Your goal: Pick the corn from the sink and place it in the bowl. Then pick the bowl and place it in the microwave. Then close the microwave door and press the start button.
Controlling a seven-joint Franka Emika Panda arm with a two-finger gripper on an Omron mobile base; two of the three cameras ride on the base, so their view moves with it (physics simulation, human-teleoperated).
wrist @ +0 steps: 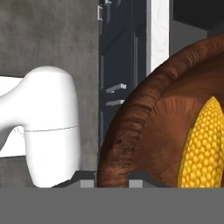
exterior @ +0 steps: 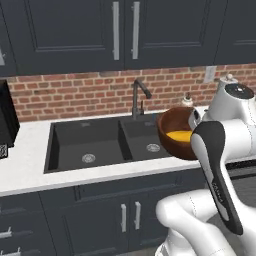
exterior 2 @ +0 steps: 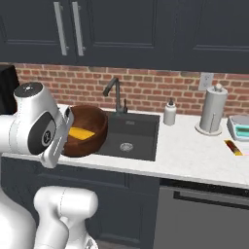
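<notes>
Bowl lifted with corn inside

Left to right: black double sink (exterior: pixel 105 142) in the white bench (exterior: pixel 25 175), then the wooden bowl (exterior: pixel 172 125) raised, tilted, end effector (wrist: pixel 112 175) clenched on its rim, corn (exterior: pixel 179 135) inside

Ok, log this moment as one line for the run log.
phase: carrying bowl | corn: inside bowl | gripper: shut on bowl rim | sink: emptied

The white Franka arm (exterior: pixel 220 150) bends at right of the left base view; its two-finger gripper (wrist: pixel 112 177) clamps a reddish-brown wooden bowl's rim (wrist: pixel 127 127).
</notes>
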